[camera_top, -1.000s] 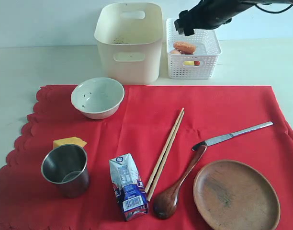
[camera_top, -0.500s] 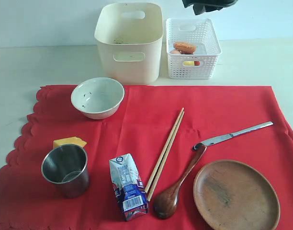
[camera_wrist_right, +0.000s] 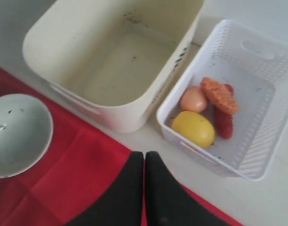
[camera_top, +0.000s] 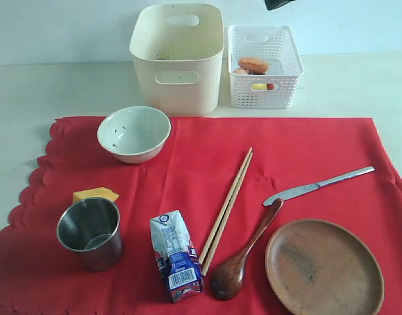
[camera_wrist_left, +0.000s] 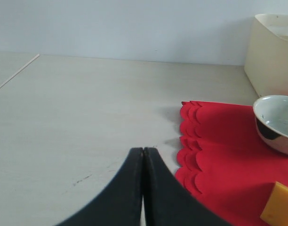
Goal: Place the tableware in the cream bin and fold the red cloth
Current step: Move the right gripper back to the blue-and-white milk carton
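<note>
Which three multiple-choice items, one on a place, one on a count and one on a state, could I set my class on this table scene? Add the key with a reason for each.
1. Where does the milk carton lie?
A. On the red cloth, between the steel cup and the chopsticks
B. In the white basket
C. In the cream bin

2. How many chopsticks are on the red cloth?
A. One
B. Two
C. Four

3. What is the state of the right gripper?
A. Wide open
B. Shut on a utensil
C. Shut, with nothing held

Key:
1 A: the exterior view shows the milk carton on the red cloth, with the steel cup on one side and the chopsticks on the other.
2 B: a single pair lies side by side.
3 C: the right wrist view shows its fingers pressed together with nothing between them.
</note>
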